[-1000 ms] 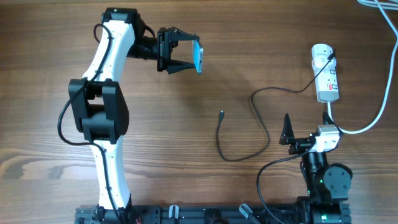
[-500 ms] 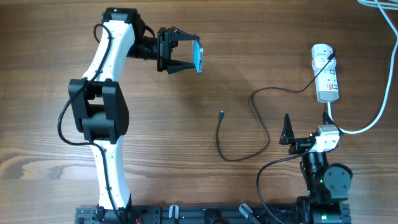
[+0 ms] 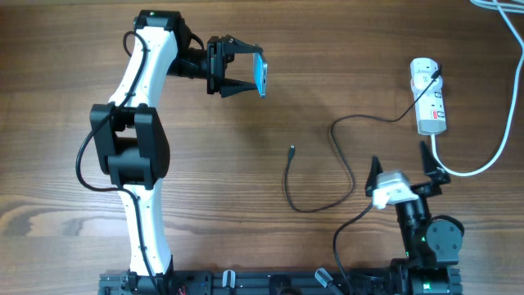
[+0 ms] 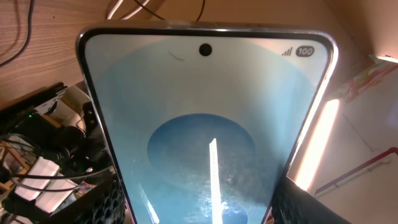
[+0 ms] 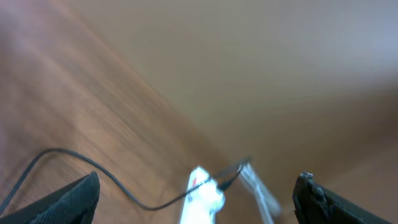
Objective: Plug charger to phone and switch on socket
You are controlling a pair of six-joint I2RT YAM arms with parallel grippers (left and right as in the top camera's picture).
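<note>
Wooden table (image 3: 327, 49) bears charger (image 3: 287, 182); left claw (image 3: 255, 72) clamps phone (image 4: 205, 124), right claw (image 3: 399, 153) gapes, seemingly empty.

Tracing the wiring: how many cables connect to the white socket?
2: the thin black charger plugged in near the far end of the socket, and a white lead leaving its near end. None seems hidden.

The desk (image 3: 49, 98) was brown wood with a visible grain and a soft, low sheen. The phone (image 4: 205, 137) in my left gripper (image 3: 248, 70) had a glossy glass face that caught streaks of light inside a thin, shiny silvery rim, and the fingers (image 4: 305, 208) looked like finely textured matt black plastic. The socket (image 3: 427, 106) was smooth white plastic, and the charger (image 3: 287, 176) was a thin black cable with a dull finish.
</note>
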